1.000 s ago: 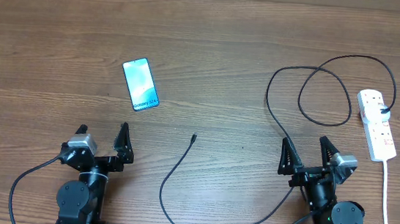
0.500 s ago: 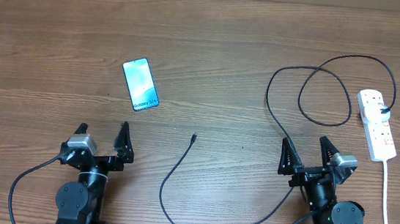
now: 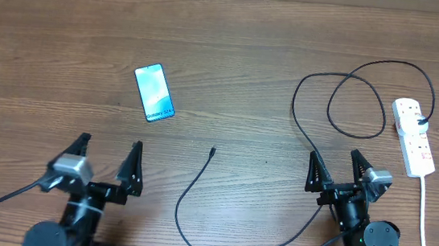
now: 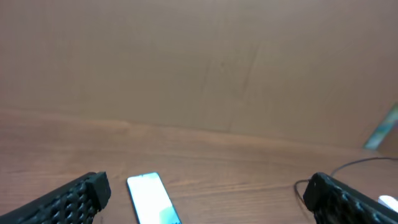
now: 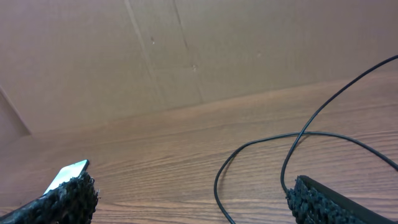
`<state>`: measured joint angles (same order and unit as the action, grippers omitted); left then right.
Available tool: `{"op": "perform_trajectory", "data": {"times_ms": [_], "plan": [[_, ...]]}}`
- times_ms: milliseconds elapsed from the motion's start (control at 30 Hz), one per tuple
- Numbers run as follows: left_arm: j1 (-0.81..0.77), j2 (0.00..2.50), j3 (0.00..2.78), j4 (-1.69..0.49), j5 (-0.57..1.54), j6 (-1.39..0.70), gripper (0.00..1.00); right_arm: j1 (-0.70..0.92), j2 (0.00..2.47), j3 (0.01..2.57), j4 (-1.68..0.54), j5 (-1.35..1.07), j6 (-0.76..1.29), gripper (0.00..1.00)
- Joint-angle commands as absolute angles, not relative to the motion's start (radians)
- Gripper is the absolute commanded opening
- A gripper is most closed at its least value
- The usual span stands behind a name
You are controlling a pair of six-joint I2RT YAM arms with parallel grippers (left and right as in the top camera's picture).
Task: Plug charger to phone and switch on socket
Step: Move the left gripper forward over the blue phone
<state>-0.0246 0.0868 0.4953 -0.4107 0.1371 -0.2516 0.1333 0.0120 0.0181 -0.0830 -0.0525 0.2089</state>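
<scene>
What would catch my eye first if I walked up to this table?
Probably the phone, its light blue screen bright against the brown table, left of centre. Next, the black charger cable looping widely from the white power strip at the right edge to a free tip near the middle. Both arms' jaws stand wide open at the near edge.

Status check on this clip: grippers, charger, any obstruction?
Left gripper open, empty; right gripper open, empty. Charger tip lies loose, apart from phone. Nothing between them. Socket untouched.
</scene>
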Motion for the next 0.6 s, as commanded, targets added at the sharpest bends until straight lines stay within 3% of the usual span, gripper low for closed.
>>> {"op": "perform_trajectory", "data": {"times_ms": [0,267,567], "plan": [[-0.027,0.188,0.67,-0.5,0.159,-0.21,1.0,0.134,0.003,0.008,-0.081,-0.053,0.208,1.0],[-0.027,0.5,1.022,-0.742,0.276,-0.153,1.0,0.134,0.003,0.008,-0.081,-0.053,0.208,1.0],[-0.027,0.703,1.176,-0.886,0.401,-0.152,1.0,0.134,0.003,0.008,-0.081,-0.053,0.208,1.0]]}}
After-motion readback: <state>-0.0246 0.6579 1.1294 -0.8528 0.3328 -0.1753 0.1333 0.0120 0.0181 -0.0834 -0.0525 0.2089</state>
